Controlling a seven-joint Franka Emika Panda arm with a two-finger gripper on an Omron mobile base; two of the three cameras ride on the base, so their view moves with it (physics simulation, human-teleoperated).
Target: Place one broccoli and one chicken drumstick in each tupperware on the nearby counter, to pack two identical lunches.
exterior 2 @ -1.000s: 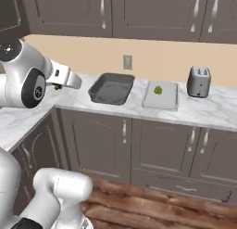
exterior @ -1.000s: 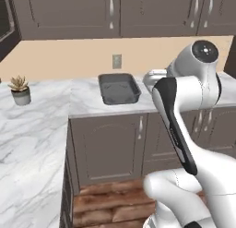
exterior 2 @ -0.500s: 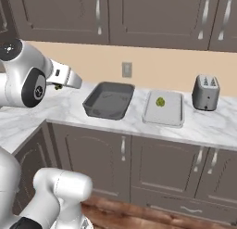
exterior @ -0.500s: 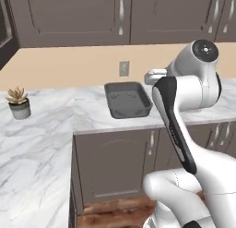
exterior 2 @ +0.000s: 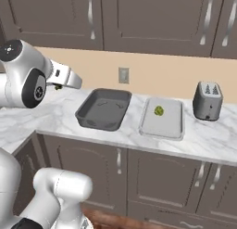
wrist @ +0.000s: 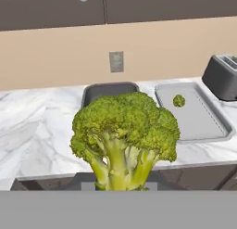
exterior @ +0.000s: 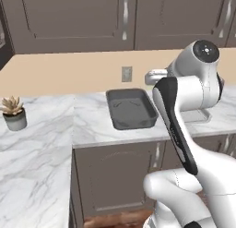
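**Floret gripped, held short of the trays**

Broccoli (wrist: 125,140) sits clamped in the fingers (wrist: 121,188), stalk down and head up, large in the hand view. In the right base view a speck of green shows at the hand's tip (exterior 2: 58,87), up in the air over the table's (exterior 2: 203,135) left end, left of both trays and not over either.

Second floret (exterior 2: 159,111) lies in the pale shallow tray (exterior 2: 162,130), toward its back; the hand view shows the same (wrist: 179,101).

Dark deep tray (exterior 2: 102,108) is just left of the pale one, near it but apart; nothing visible inside it in either base view (exterior: 131,108).

Toaster (exterior 2: 207,100) stands right of the pale tray, against the wall. Wall outlet (exterior 2: 123,75) is above the dark tray. Potted plant (exterior: 14,113) is on the table's left wing in the left base view, well apart from the trays.

The arm (exterior: 177,125) covers most of the pale tray in the left base view. Drumsticks: can't pick any out.
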